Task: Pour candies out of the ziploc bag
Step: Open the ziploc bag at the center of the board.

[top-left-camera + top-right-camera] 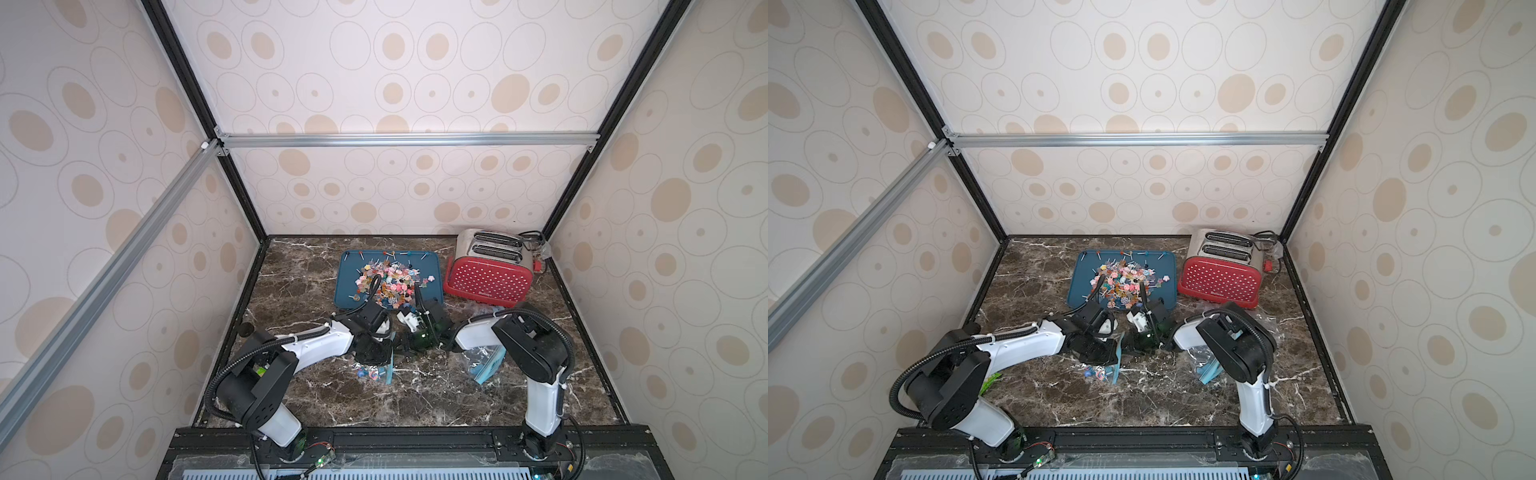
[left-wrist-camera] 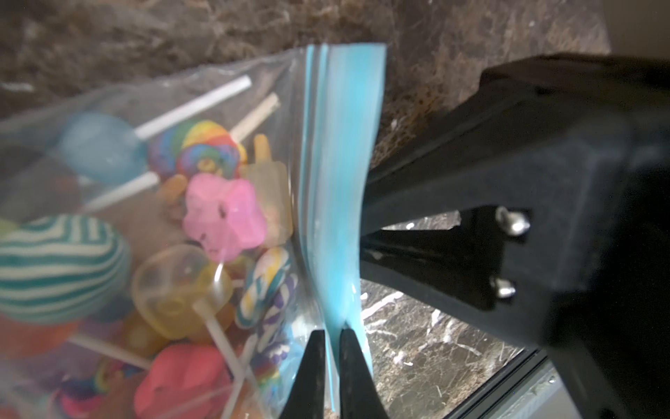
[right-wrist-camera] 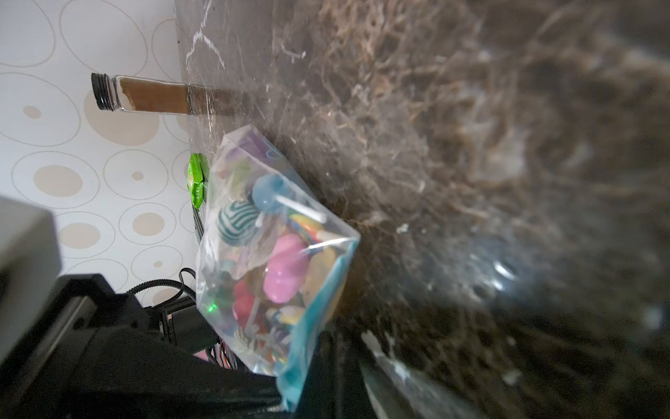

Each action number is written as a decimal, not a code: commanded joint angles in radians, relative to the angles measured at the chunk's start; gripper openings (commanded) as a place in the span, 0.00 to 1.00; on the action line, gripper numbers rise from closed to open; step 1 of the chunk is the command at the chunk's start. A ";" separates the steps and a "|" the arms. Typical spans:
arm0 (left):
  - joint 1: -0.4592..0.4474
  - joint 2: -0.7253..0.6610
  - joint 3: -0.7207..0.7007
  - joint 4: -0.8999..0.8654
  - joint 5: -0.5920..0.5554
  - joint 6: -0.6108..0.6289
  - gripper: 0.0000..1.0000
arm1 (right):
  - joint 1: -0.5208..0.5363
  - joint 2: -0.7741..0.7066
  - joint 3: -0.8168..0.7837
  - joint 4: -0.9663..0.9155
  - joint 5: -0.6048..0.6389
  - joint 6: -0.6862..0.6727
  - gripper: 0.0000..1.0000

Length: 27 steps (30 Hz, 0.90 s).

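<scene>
Ziploc bag (image 2: 54, 119): clear crinkled film with a blue zip strip (image 2: 340, 174), low at the veined brown marble tabletop (image 1: 374, 407), between the arms. Candies (image 2: 224, 214) inside have glossy round, swirled and flower-shaped heads on thin white sticks. Left gripper (image 2: 330, 337) is closing on the strip. Right gripper (image 2: 366, 239) is closed with tips at the strip's edge; can't tell if it grips. Spilled candies (image 1: 388, 282) are heaped on the teal tray (image 1: 347, 291) behind.

Clear ziploc bag (image 2: 337, 181), blue zip strip, on marble table (image 1: 415, 395), holds mixed lollipops (image 2: 224, 214); 1 bigger loose pile (image 1: 388, 282) on blue tray (image 1: 347, 286).
</scene>
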 commanded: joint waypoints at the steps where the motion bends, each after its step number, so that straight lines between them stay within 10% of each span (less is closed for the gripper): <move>1: 0.004 0.009 0.029 0.004 -0.009 0.011 0.09 | 0.010 0.004 0.006 0.012 0.002 0.005 0.03; 16: 0.004 0.043 0.038 0.011 -0.021 0.007 0.00 | 0.010 -0.016 -0.010 0.011 0.005 0.003 0.05; 27: 0.004 0.017 0.038 -0.002 -0.066 -0.002 0.00 | 0.005 -0.113 -0.050 -0.160 0.058 -0.101 0.27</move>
